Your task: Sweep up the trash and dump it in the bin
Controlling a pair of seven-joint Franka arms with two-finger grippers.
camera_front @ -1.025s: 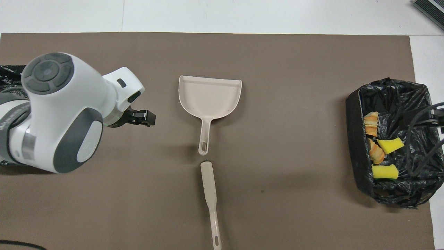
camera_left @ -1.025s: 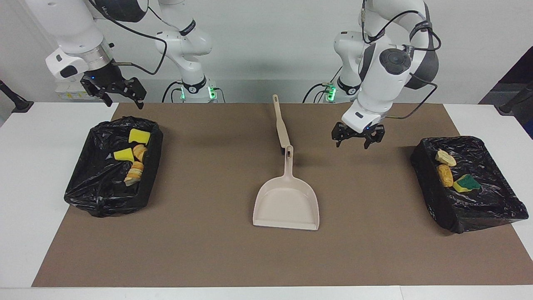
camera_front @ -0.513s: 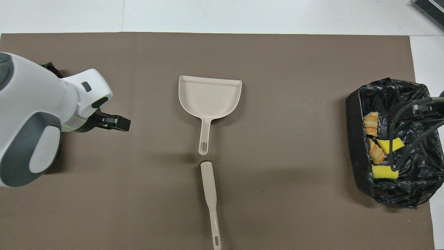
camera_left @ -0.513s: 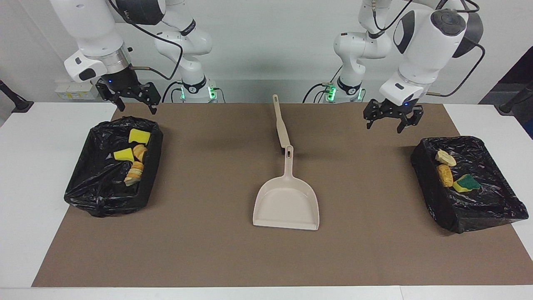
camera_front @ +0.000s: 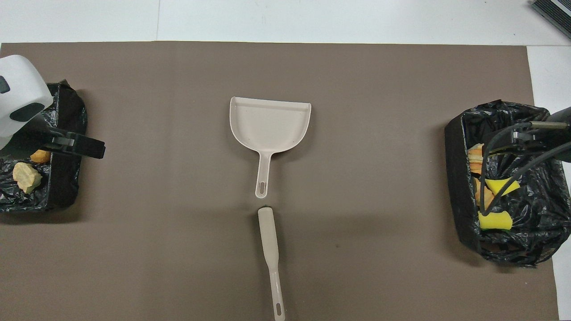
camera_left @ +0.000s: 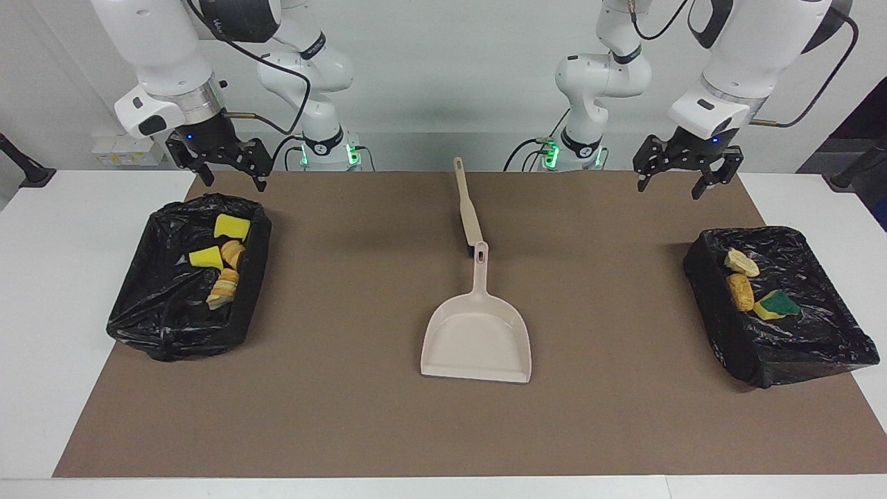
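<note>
Two black-lined bins stand on a brown mat [camera_left: 346, 416] covering a white table [camera_left: 41, 291], one at each arm's end. Bin at the right arm's end [camera_left: 138, 326]: holds four pieces of trash, namely two yellow sponge pieces [camera_left: 231, 226] [camera_left: 206, 258] and two tan-orange bread-like lumps [camera_left: 233, 253] [camera_left: 223, 288]; in the overhead view cables of the right arm cross over this bin. Bin at the left arm's end [camera_left: 811, 346]: holds three pieces, a pale bread-like lump [camera_left: 741, 262], an orange lump [camera_left: 741, 292] and a yellow sponge with its green face up [camera_left: 777, 305]. All seven scraps lie inside the bins. Beige dustpan [camera_left: 477, 339]: flat on the mat midway between the bins, mouth pointing away from the robots, handle toward them. Beige brush [camera_left: 468, 208]: lies in line with the dustpan, nearer to the robots, its end just beside the tip of the dustpan handle; whether they touch cannot be told. Right gripper [camera_left: 223, 165]: raised high near the inner side of its bin, fingers apart, holding nothing. Left gripper [camera_left: 681, 170]: raised high near the inner side of its own bin, fingers apart, holding nothing. Nothing lies between dustpan, brush and either bin.
</note>
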